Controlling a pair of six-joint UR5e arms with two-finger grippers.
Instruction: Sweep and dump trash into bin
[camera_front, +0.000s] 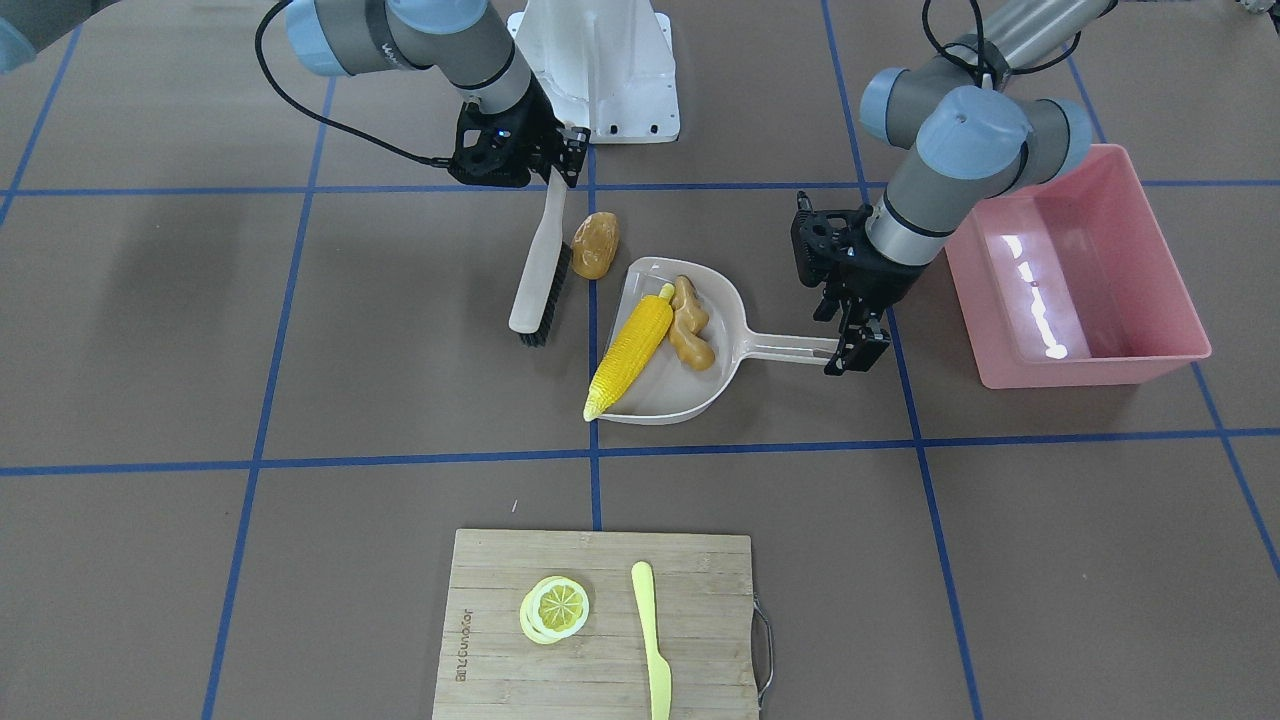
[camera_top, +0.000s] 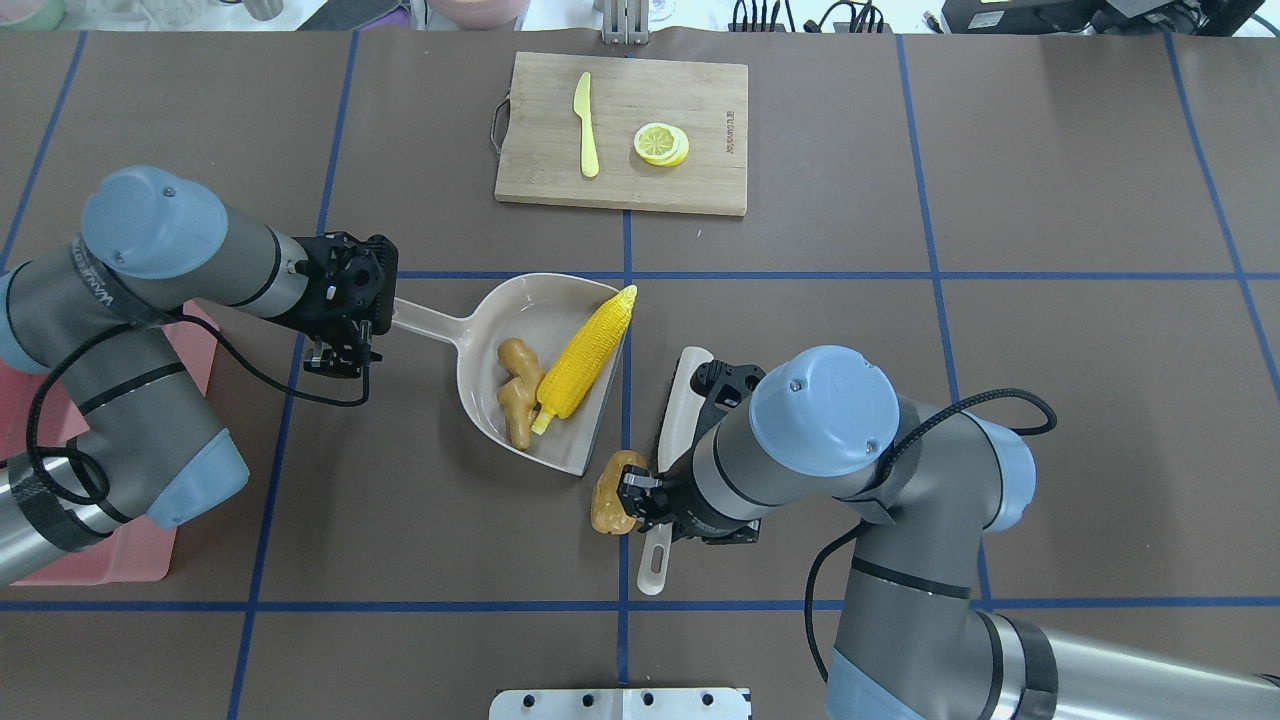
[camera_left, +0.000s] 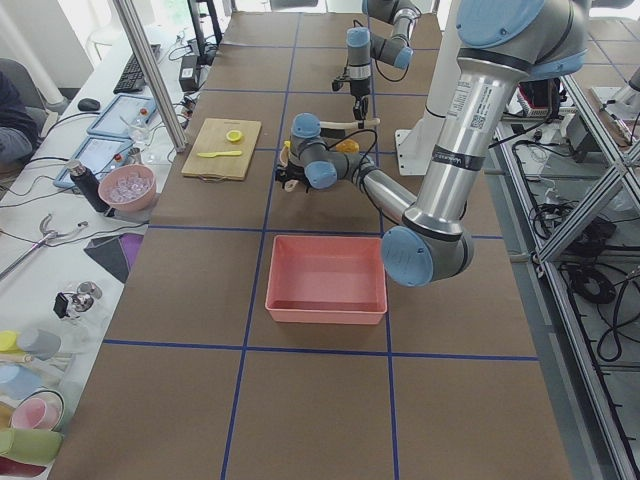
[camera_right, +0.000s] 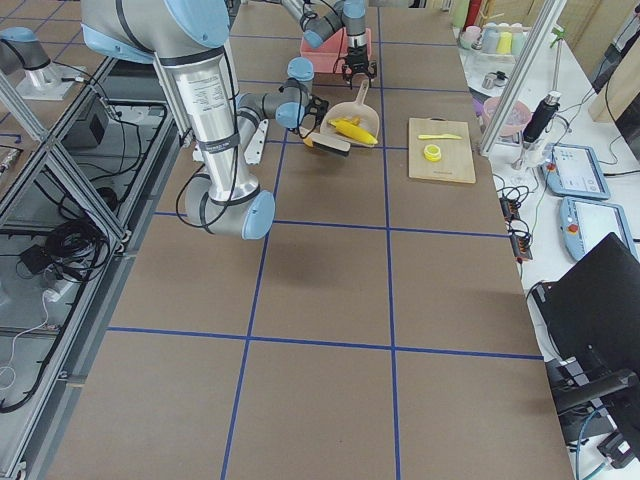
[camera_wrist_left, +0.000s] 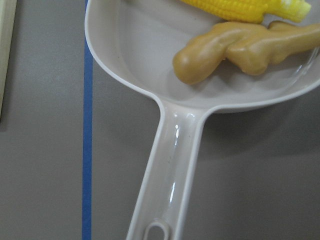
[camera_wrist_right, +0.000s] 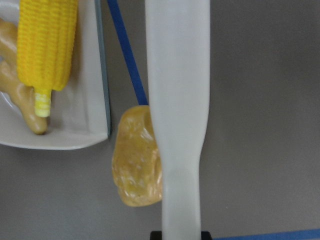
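Corn cob (camera_front: 632, 350) lay diagonally inside dustpan (camera_front: 680, 392), along its open edge, w/ pointed tip poking out past the lip at the corner farthest from the robot. Ginger root (camera_front: 690, 325) also in dustpan, just beside corn on the handle side, knobbly end toward the back wall. Potato lump (camera_front: 595, 244) was not in: it sat on the table just outside dustpan's open edge, by the corner nearest the robot, btwn that corner & brush (camera_front: 540, 270). Wrist view had brush handle overlapping the lump; it was above the lump, not touching.

Left gripper (camera_front: 852, 348) was open above the end of dustpan's handle, fingers pointing down, pan flat on the table. Right gripper (camera_front: 562, 165) was closed around brush's handle end; brush ran roughly parallel to dustpan's open edge, bristles on the side facing dustpan, lower end in the air above the table.

Bin (camera_front: 1100, 368) stood past dustpan's handle end, on the robot's left, apart from the pan w/ left arm's wrist btwn them; nothing seen inside but light glare.

Cutting board (camera_front: 600, 640) sat well apart from dustpan, on the far side from the robot, w/ lemon slices (camera_front: 555, 608) & pale yellow knife (camera_front: 652, 640) on top.
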